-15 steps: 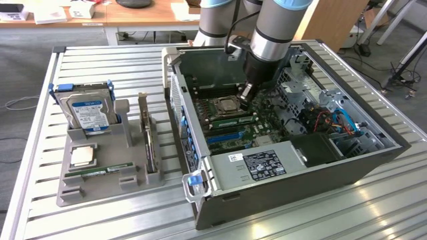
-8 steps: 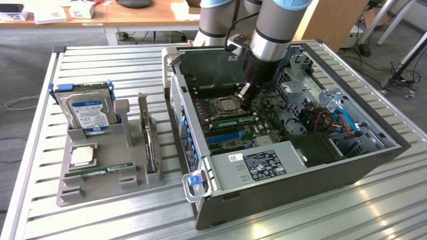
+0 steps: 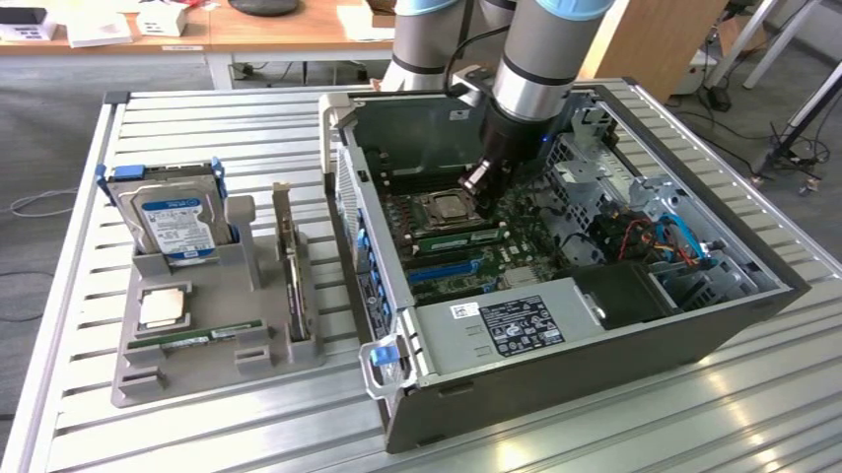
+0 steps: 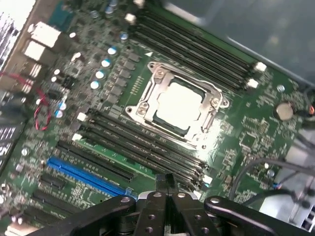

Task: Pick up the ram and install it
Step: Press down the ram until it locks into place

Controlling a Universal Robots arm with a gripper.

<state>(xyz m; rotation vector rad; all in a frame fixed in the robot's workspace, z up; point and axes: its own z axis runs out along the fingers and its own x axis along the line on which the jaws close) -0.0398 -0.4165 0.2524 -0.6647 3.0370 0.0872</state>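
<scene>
Claw [image 4: 167, 189] closed, empty, over motherboard slots [image 4: 142, 147]; exterior view: ram [image 3: 211, 335] on tray [image 3: 197, 379].

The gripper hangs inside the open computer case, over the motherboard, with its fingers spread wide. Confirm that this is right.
Not right. The gripper has its fingers closed together, not spread wide, as the wrist view shows. The rest stands: it hangs inside the open computer case, over the motherboard.
</scene>
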